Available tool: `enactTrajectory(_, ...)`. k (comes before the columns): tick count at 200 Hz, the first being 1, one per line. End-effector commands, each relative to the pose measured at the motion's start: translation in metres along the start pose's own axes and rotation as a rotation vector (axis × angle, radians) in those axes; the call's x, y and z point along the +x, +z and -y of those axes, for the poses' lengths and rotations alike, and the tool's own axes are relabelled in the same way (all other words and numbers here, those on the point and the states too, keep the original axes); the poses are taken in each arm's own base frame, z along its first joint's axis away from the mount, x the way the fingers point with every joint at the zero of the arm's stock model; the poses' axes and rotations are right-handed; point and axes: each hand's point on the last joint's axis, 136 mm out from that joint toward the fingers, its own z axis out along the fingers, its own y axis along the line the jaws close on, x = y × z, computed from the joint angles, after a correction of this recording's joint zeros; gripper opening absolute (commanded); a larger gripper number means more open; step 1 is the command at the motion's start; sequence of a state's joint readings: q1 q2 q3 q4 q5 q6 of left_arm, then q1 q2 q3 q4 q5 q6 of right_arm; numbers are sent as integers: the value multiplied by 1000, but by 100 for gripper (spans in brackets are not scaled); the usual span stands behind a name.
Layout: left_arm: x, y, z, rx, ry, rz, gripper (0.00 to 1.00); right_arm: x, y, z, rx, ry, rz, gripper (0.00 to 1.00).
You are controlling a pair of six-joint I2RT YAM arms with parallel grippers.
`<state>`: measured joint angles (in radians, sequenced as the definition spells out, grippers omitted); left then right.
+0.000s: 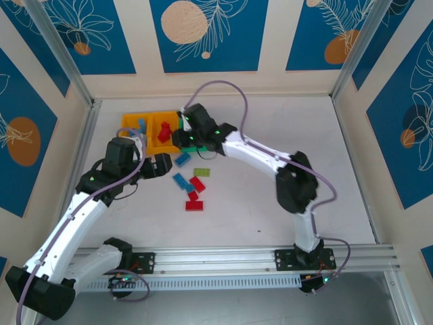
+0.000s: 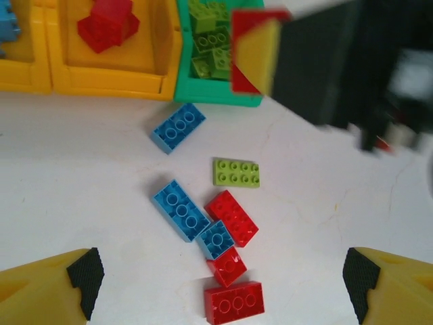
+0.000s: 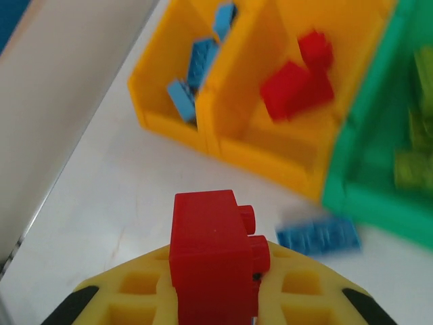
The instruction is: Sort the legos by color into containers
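Gripping a red brick (image 3: 211, 250) between closed jaws, the right gripper (image 3: 216, 301) hangs just in front of the containers (image 3: 223, 145), the brick's long axis running along the fingers (image 3: 135, 291) and its studs pointing right in the wrist view. The left gripper (image 2: 222, 284) stands wide open above 7 loose legos (image 2: 180, 208) on the table (image 2: 74, 176), most upside down: 3 blue, 3 red, 1 lime, the longest blue one lying diagonally, the lime one crosswise. Blue, red and lime bricks already lie in separate bins.
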<state>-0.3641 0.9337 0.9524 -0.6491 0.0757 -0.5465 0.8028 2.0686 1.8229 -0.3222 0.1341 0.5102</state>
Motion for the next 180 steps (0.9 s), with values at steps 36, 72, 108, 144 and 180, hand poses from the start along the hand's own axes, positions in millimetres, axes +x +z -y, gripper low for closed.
enactTrajectory(36, 21, 0, -34, -119, -217, 11, 92, -36, 87, 24, 90, -129, 1, 28)
enactTrajectory(72, 28, 2, -39, -131, -240, -2, 92, -59, 66, 6, 36, -147, 29, 49)
enactTrajectory(108, 36, 15, -37, -124, -235, -60, 95, -74, 2, -6, 19, -121, 27, 49)
enactTrajectory(144, 55, 41, -36, -132, -268, -180, 95, -60, -83, 2, 48, -70, 4, 49)
enactTrajectory(180, 75, 76, -33, -177, -358, -260, 88, -16, -151, 22, 112, 1, -3, 55)
